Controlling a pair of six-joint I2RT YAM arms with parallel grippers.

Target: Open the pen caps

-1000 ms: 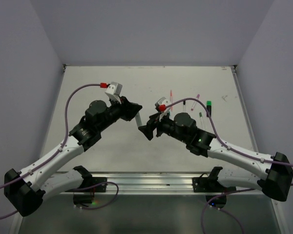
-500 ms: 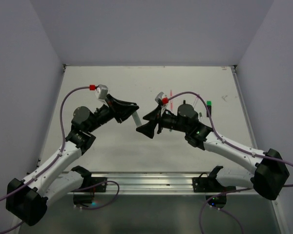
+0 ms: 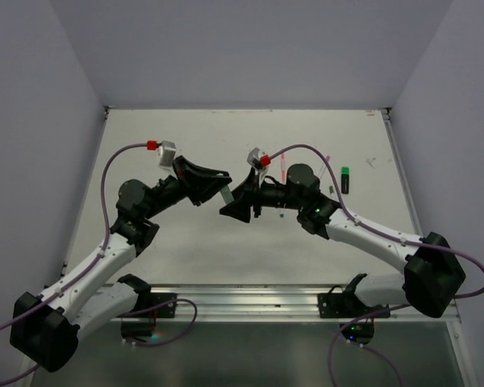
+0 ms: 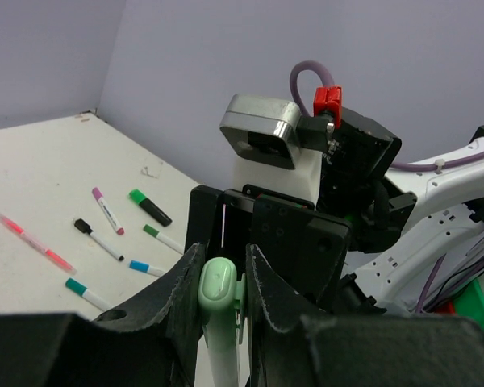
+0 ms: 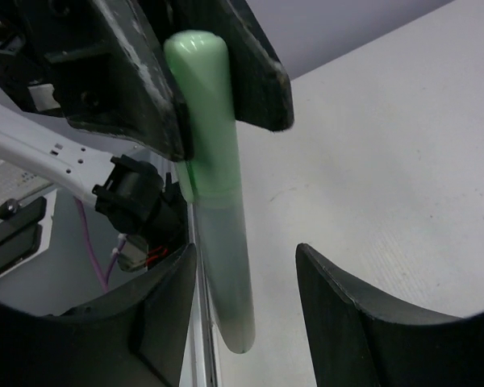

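The left claw [image 4: 223,268] is clamped on the pale green cap [image 5: 198,89], held above the tabletop [image 4: 32,177]. The right claw [image 5: 244,270] is spread wide about the barrel [image 5: 224,242], apparently not touching it. Advisable: close squarely on the barrel, then pull straight along its axis. The cap's seam is in clear view just below the left claw. From overhead the pen is barely visible.

Loose pens on a white table [image 3: 185,242], closed in by pale lavender walls [image 3: 250,48].
On the far right part of the tabletop lie several thin pens, scattered and not touching: a pink-red pen [image 4: 34,242] on the left of the group, then a black-ended pen [image 4: 93,236], a magenta-ended pen [image 4: 106,210], a green-ended pen [image 4: 163,239], a blue-ended pen [image 4: 148,268] and a teal-ended pen [image 4: 87,294]. A stubby black highlighter [image 3: 345,179] with a green end lies towards the right. A metal rail [image 3: 242,300] runs along the near edge.
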